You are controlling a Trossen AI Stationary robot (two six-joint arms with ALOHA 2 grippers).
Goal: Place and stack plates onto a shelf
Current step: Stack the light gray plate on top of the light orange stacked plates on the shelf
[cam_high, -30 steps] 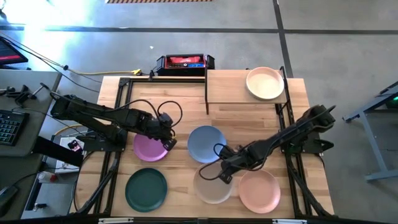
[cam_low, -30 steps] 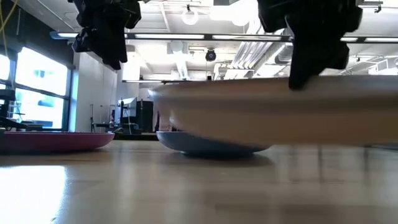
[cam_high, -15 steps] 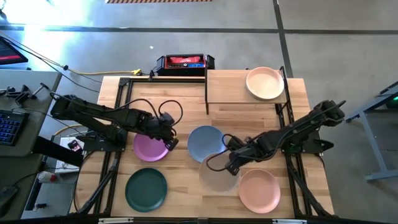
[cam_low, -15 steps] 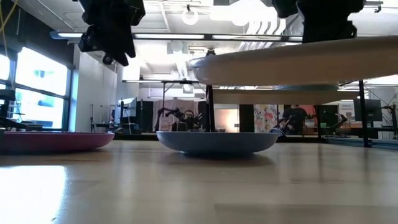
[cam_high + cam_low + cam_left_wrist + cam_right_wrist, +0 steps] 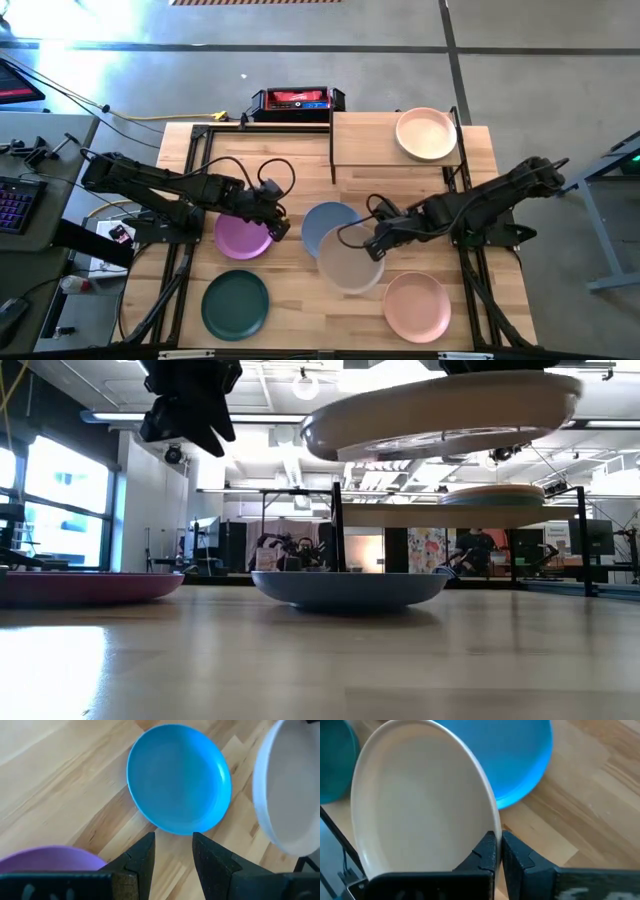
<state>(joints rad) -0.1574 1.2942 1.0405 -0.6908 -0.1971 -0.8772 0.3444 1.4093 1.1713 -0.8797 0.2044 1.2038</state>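
Observation:
My right gripper [image 5: 375,246] is shut on a pale beige plate [image 5: 350,262], which hangs above the table and partly over the blue plate [image 5: 322,222]. My left gripper [image 5: 281,228] stands open in the air between the purple plate [image 5: 240,238] and the blue plate, touching neither. Its fingers frame the blue plate's near edge [image 5: 172,827] in the left wrist view. The purple, blue, dark green [image 5: 235,305] and pink [image 5: 417,306] plates rest on their bases on the tabletop. At the far right stands the shelf [image 5: 375,150] with a cream plate [image 5: 427,134] on it. My right gripper pinches the beige plate's rim [image 5: 493,822] between its two fingers, on the plate's right side. One finger [image 5: 486,851] lies on the plate's inner face, the other [image 5: 516,856] on its outer. The fingers come slanting down from the table's right. The plate hangs lifted clear [image 5: 440,415], a little tilted.
A red and black box [image 5: 297,100] sits beyond the table's far edge. Black frame rails [image 5: 190,160] run along the left and right sides of the table. Bare wood lies in the middle near the front edge [image 5: 320,325].
My right gripper has gone up and toward the table's far edge with the beige plate. The plate has left the tabletop beside the pink plate and now hangs partly over the blue plate. The gripper has stayed shut on its rim.

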